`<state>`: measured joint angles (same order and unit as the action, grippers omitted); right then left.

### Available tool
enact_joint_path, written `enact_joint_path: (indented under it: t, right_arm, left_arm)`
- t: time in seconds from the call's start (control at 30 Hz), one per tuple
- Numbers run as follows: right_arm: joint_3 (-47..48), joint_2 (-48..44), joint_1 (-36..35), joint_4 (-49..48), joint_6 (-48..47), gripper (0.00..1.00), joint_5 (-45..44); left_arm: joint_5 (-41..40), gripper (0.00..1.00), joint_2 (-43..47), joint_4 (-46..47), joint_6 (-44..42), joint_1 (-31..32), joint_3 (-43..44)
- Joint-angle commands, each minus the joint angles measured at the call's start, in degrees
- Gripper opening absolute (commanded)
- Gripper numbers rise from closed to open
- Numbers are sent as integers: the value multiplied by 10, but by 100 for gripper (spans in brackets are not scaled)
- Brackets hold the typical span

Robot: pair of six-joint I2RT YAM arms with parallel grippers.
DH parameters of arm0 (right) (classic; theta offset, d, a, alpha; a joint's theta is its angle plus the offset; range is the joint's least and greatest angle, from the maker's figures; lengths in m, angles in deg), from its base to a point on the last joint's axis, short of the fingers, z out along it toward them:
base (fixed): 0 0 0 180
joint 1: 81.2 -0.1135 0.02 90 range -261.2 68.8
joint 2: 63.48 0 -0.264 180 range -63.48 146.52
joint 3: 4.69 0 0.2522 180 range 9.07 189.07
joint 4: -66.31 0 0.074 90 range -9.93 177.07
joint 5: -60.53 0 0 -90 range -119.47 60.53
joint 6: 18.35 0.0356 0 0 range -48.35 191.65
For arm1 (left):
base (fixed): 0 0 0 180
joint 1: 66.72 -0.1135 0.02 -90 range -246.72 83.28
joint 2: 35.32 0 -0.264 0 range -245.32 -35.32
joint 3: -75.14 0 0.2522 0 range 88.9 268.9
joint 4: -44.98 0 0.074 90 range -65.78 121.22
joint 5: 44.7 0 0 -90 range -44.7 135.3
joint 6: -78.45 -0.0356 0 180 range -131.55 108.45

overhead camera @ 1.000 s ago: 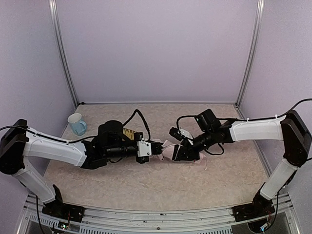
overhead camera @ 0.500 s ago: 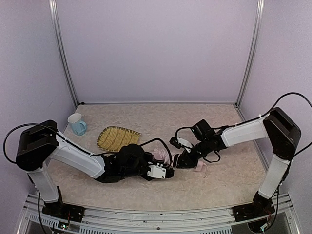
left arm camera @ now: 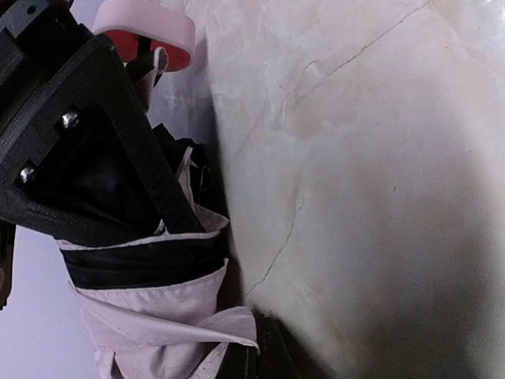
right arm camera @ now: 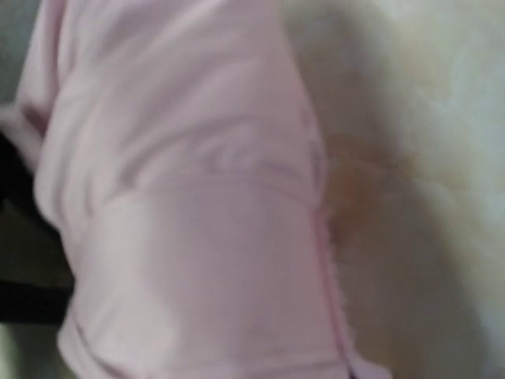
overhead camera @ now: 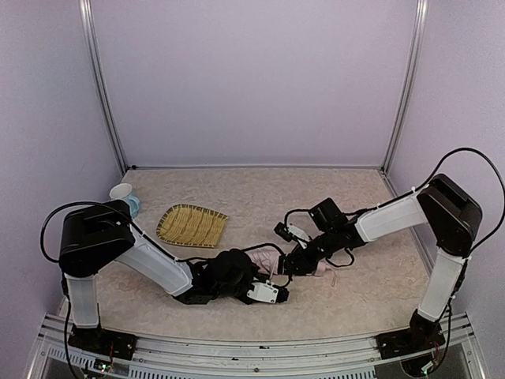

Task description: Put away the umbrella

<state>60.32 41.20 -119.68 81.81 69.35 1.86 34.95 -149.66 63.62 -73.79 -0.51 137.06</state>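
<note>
**A:** From above, where is the umbrella [overhead camera: 267, 257]?

**B:** It lies folded on the table [overhead camera: 355, 308], near the front. The left gripper [overhead camera: 272, 294] is just at its near side and the right gripper [overhead camera: 290, 264] is against its right half.

**A:** And the left wrist view?

**B:** Loose pink and black folds [left arm camera: 158, 316] hang beside the left fingers. Those jaws are pressed together and lie against the bundle.

**A:** How would it handle?

**B:** I'd judge it light. The cloth is soft and slippery over a thin stiff shaft, so a grip on a single fold would slide. It would be better to clamp across the whole bundle or take it by the handle.

**A:** The right wrist view?

**B:** It is a blur of pink cloth [right arm camera: 197, 197] right up at the lens, with no fingers showing. I can't tell how wide those jaws stand or whether they hold anything.
</note>
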Motion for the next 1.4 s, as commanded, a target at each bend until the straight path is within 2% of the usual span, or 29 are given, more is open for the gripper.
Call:
enact_joint_path:
  t: [0.0,0.07,0.23,0.37,0.43,0.47,0.5,0.67,0.87,0.97,1.17,1.37]
  right_arm:
    - [-15,-15,23,-12,34,50,-45]
    - [-11,-17,18,0,25,55,-32]
    - [-16,-40,12,31,4,59,-21]
    - [-21,-74,12,81,-21,65,-8]
    - [-21,-95,12,104,-36,71,-3]
    - [-19,-103,12,116,-45,93,3]
    - [-14,-109,12,129,-55,99,10]
    - [16,-126,9,150,-67,100,9]
    - [14,-118,-46,27,-30,100,-76]
    - [33,-79,-63,13,-20,100,-118]
    - [26,-25,-62,5,-22,87,-138]
    - [14,2,-55,-16,-16,79,-111]
  left_arm:
    - [23,0,-35,-139,-23,28,-7]
    - [13,0,-43,-148,-22,25,2]
    - [-1,0,-54,-162,-22,20,16]
    - [-4,0,-56,-169,-17,15,21]
    - [-5,0,-57,-171,-17,14,23]
    - [-6,0,-57,-172,-16,14,24]
    - [-6,0,-58,-173,-16,14,25]
    - [-6,0,-59,-177,-12,13,29]
    - [-1,0,-58,-179,-7,13,32]
    - [0,0,-59,-181,-6,13,32]
    - [3,0,-56,-182,-4,14,31]
    - [5,0,-56,-183,-3,13,31]
